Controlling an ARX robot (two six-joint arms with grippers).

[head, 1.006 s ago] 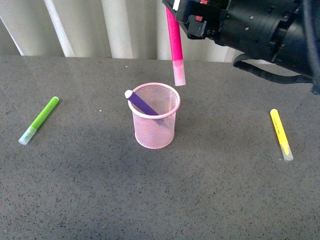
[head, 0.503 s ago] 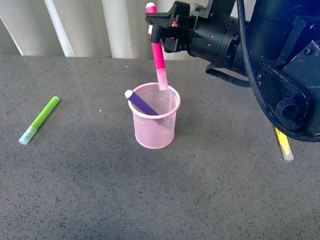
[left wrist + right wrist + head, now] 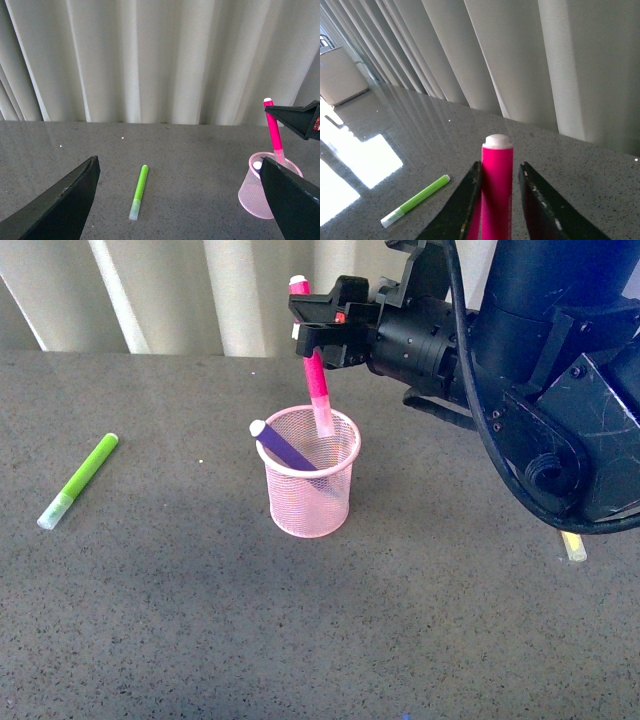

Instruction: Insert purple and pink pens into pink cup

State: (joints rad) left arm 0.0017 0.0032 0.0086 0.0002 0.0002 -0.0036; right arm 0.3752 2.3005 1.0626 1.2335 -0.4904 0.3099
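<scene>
Standing nearly upright in the pink cup (image 3: 310,475), the pink pen (image 3: 312,368) has its clear cap end down inside the mesh while the right gripper (image 3: 318,328) has its fingers clamped on the upper shaft, one either side, as the right wrist view shows plainly. Purple pen (image 3: 283,450) is in the cup too, leaning with its white end poking over the near-left rim. Left gripper (image 3: 175,200) hangs with its fingers wide apart, holding nothing. Green marker (image 3: 78,481) lies well left of the cup on the grey table (image 3: 200,620); yellow marker (image 3: 572,545) peeks out behind the right arm
</scene>
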